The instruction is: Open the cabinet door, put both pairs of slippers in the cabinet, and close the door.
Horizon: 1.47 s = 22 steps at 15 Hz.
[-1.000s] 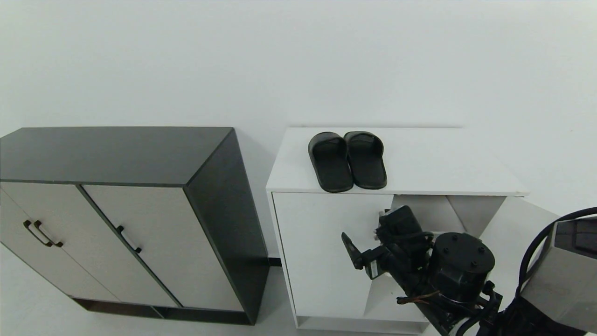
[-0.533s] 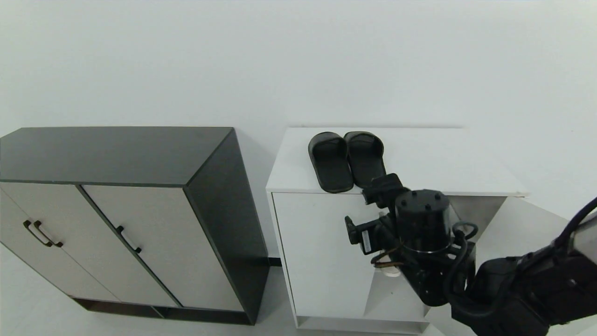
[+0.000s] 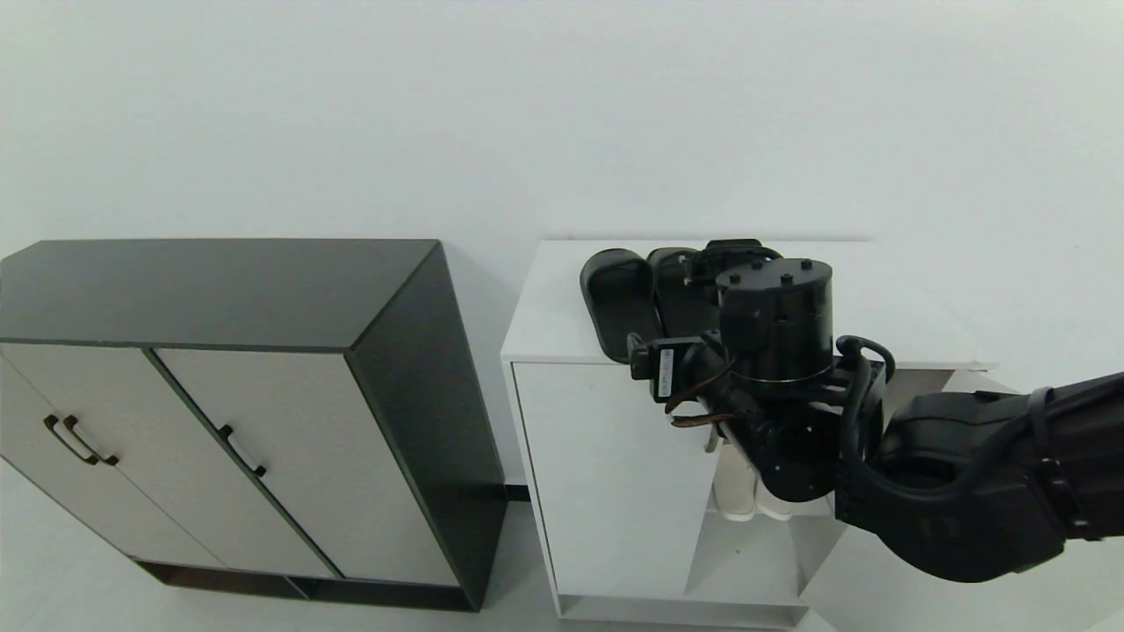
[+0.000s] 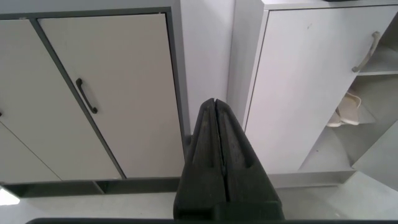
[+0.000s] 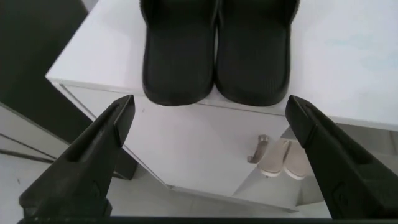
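A pair of black slippers lies side by side on top of the white cabinet. Its right compartment stands open, and a pair of white slippers rests on the shelf inside. My right arm is raised in front of the cabinet top, partly covering the right black slipper. In the right wrist view my right gripper is open, its fingers spread wider than the black slippers and just short of their heels. My left gripper is shut and empty, low in front of the two cabinets.
A dark cabinet with three closed pale doors stands left of the white one, with a narrow gap between them. The white cabinet's left door is closed and has a handle. A plain wall is behind.
My right arm has risen from in front of the open compartment to the level of the cabinet top, and now covers part of the right black slipper. The white slippers have come into sight.
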Motion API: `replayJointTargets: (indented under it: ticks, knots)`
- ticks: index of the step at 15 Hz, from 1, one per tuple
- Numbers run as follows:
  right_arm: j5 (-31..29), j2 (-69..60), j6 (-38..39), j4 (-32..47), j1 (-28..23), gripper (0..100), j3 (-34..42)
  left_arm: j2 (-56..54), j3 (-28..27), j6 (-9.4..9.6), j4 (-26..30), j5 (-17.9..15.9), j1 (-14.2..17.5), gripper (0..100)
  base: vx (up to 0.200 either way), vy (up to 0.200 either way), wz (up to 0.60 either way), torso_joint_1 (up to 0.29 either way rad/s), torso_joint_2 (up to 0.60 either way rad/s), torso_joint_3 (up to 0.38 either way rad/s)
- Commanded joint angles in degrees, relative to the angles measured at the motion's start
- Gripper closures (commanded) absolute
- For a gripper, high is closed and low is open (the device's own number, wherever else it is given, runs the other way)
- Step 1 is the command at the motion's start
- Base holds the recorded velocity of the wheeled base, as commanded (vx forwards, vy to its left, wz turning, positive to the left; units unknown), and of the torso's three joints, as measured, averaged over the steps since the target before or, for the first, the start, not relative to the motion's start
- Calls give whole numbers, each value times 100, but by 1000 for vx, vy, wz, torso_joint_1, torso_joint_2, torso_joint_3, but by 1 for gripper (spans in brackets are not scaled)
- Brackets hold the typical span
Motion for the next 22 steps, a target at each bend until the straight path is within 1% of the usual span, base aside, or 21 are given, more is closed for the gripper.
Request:
replayJointTargets:
  ticks: [1, 10, 14, 16, 18, 22]
  knots:
    - [41, 41, -12, -23, -1, 0, 78, 7, 1, 0, 1, 0, 1, 100, 0, 0, 0, 0, 0, 0]
    - [49, 103, -21, -32, -10, 0, 219, 7, 1, 0, 1, 0, 1, 100, 200, 0, 0, 2, 2, 3]
    - [383, 305, -12, -120, -124, 0, 193, 7, 1, 0, 1, 0, 1, 100, 0, 0, 0, 0, 0, 0]
    - [392, 481, -47, -129, -203, 0, 78, 7, 10, 0, 1, 0, 1, 100, 0, 0, 0, 0, 0, 0]
    - [410, 683, -109, -129, -300, 0, -133, 7, 1, 0, 1, 0, 1, 100, 0, 0, 0, 0, 0, 0]
    - [480, 1228, -302, -129, -502, 0, -888, 7, 1, 0, 1, 0, 1, 100, 0, 0, 0, 0, 0, 0]
